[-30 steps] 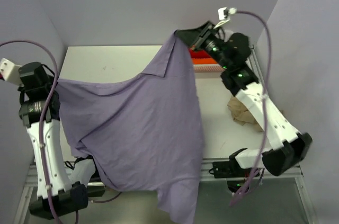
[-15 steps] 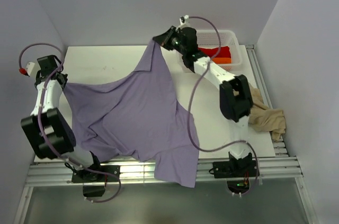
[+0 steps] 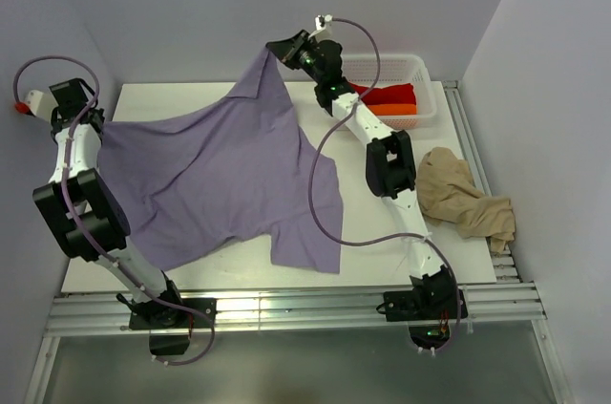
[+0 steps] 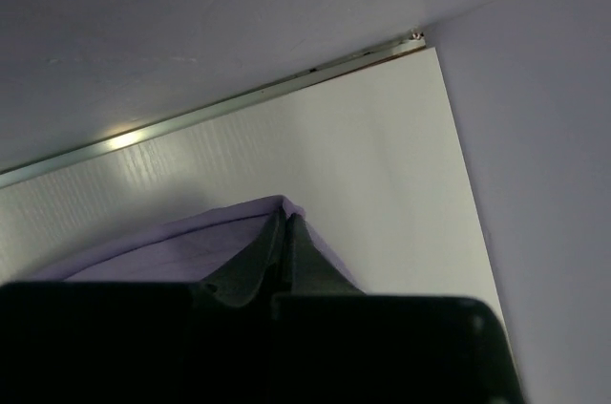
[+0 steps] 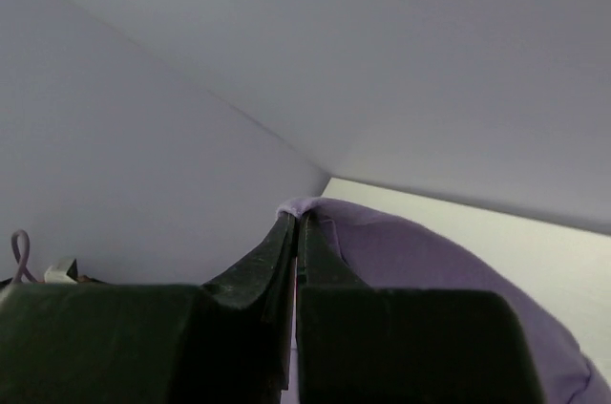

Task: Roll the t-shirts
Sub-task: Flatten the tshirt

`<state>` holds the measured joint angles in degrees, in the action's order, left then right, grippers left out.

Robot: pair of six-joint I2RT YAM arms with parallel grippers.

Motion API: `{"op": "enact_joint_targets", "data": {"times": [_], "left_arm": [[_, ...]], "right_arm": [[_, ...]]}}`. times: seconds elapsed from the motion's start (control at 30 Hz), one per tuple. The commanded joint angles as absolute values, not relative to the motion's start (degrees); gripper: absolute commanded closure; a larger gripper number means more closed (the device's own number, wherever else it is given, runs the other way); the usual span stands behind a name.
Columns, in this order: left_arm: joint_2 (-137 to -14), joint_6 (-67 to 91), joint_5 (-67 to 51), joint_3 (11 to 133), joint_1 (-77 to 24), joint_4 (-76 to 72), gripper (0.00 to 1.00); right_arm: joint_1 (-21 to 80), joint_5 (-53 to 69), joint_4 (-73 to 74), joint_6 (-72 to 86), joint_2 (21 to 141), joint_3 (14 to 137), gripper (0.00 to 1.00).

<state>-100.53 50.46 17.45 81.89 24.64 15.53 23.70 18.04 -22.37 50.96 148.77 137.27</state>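
Observation:
The lavender t-shirt [image 3: 220, 175] is stretched out between my two grippers, with most of it over the white table [image 3: 382, 251]. My left gripper [image 3: 96, 127] is shut on its left corner at the table's left edge; in the left wrist view the closed gripper [image 4: 286, 217] pinches a fold of the purple cloth [image 4: 172, 246]. My right gripper [image 3: 273, 48] is shut on the far corner, raised near the back wall; the right wrist view shows this gripper [image 5: 298, 217] closed on the cloth [image 5: 430, 261]. A beige t-shirt [image 3: 463, 196] lies crumpled at the right edge. Red [image 3: 387, 94] and orange [image 3: 396, 109] t-shirts lie in the basket.
A white mesh basket [image 3: 427, 89] stands at the back right corner. Walls close in on the left, back and right. A metal rail [image 3: 286, 304] runs along the table's near edge, with both arm bases on it.
Both grippers have carried the lavender t-shirt away from the near edge toward the back. The cloth that hung over the front edge now lies spread on the table.

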Motion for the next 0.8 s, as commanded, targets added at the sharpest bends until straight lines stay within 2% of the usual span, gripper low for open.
{"op": "enact_joint_targets", "data": {"times": [0.0,0.03,0.07,0.13,0.17,0.23,0.4,0.47,0.5,0.53,0.6,0.63,0.77], "left_arm": [[-95.4,49.4,20.1,83.1,24.8,12.5,1.0],[-94.6,49.2,20.6,82.9,24.8,12.9,1.0],[-93.4,49.0,21.6,82.6,24.9,13.5,1.0],[-92.4,48.4,22.8,82.5,24.8,14.7,1.0],[-92.0,48.3,23.3,82.6,24.8,15.3,1.0],[-92.2,48.0,24.9,83.2,24.9,17.4,1.0],[-93.6,48.3,25.1,83.8,25.4,20.9,1.0],[-94.2,48.1,24.2,83.4,26.1,21.6,0.94],[-94.3,47.8,23.2,83.1,26.3,21.6,0.89],[-94.4,47.6,22.8,82.8,26.5,21.7,0.73],[-94.4,46.8,21.5,82.5,27.0,22.3,0.63],[-94.0,46.8,20.7,82.3,27.1,22.6,0.5],[-90.6,46.1,17.9,79.5,26.9,21.5,0.35]], "right_arm": [[23.0,18.1,-30.3,51.1,145.5,137.4,1.0],[23.0,18.3,-30.6,51.1,145.2,135.9,0.97],[23.0,18.6,-30.8,51.2,145.0,135.4,0.88],[23.3,19.2,-29.4,51.2,145.2,135.3,0.64],[23.4,20.2,-28.5,51.0,145.5,135.7,0.43],[23.6,20.7,-23.8,49.6,144.9,136.2,0.33],[23.4,21.4,-15.9,44.1,138.4,129.6,0.32],[23.1,20.2,-12.5,40.0,133.3,125.2,0.33],[23.1,18.2,-9.6,38.5,131.5,121.2,0.34],[23.0,16.7,-8.4,35.6,129.3,118.9,0.36],[22.8,12.3,-3.6,33.2,124.1,115.2,0.38],[22.6,8.1,-2.1,31.0,122.8,112.4,0.4],[21.7,5.6,7.3,27.3,122.2,113.8,0.44]]}}
